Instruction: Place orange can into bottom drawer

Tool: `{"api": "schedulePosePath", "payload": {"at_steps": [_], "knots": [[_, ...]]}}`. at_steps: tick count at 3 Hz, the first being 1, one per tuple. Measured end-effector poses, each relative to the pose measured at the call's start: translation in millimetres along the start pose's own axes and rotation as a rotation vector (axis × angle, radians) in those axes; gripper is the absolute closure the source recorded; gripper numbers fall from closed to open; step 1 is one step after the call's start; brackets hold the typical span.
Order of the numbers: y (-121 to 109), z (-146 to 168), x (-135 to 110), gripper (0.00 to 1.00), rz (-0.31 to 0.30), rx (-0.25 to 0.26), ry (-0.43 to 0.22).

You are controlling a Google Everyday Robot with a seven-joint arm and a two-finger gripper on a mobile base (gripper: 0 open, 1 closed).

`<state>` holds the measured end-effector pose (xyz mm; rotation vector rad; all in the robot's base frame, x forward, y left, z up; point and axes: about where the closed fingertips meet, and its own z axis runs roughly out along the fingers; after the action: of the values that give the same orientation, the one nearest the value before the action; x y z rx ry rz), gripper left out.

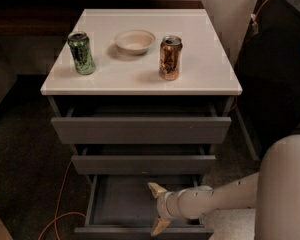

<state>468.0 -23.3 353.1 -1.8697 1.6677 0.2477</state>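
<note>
Camera view: orange can upright on the white cabinet top, right of bowl and green can. Bottom drawer pulled open. Gripper above it at the right, fingers apart, holding nothing.

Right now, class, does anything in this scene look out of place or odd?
Nothing is spilled or tipped. The gripper is open and empty above the bottom drawer, while the orange can stands upright on the white top.
</note>
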Motion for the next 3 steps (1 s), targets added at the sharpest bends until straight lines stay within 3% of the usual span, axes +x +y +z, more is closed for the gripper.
{"api": "schedulePosePath", "payload": {"at_steps": [2,3], "knots": [[-16.3,-59.6,-37.1,0.00,-0.051,0.009,0.015],[-32.2,-116.8,-57.4,0.00,-0.090,0.024,0.040]]}}
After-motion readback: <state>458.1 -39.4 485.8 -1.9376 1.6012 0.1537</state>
